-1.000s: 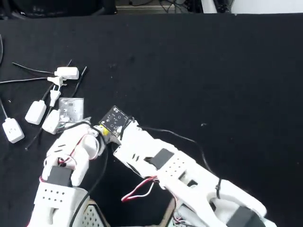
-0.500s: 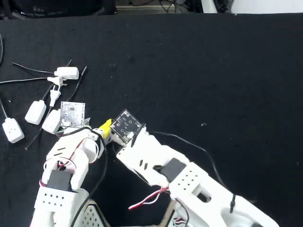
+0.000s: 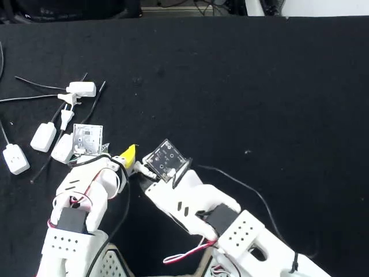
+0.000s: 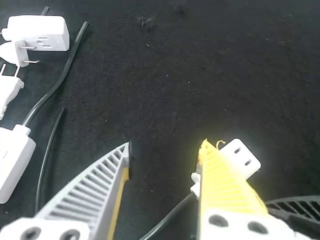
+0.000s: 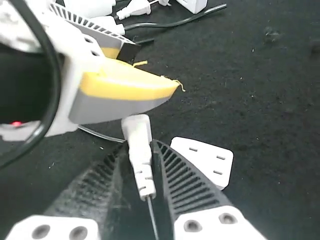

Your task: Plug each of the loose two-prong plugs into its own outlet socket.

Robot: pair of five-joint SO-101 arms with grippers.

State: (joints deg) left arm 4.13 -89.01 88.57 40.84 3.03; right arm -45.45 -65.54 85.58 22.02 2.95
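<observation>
Our right gripper [image 5: 137, 147] pinches a white plug [image 5: 141, 160] just beside the outlet socket [image 5: 202, 161], which lies flat on the black table [image 3: 259, 86]. Past that socket our left gripper [image 4: 165, 147] is spread wide, its yellow finger [image 4: 222, 187] beside the socket. Well beyond it lie other plugs [image 3: 67, 117] and sockets [image 3: 43, 137].

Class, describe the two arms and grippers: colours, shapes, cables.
The left arm and right arm have white shells, black motor blocks, red and black cables. The left gripper has ribbed yellow and grey fingers; the right gripper, ribbed black ones.
</observation>
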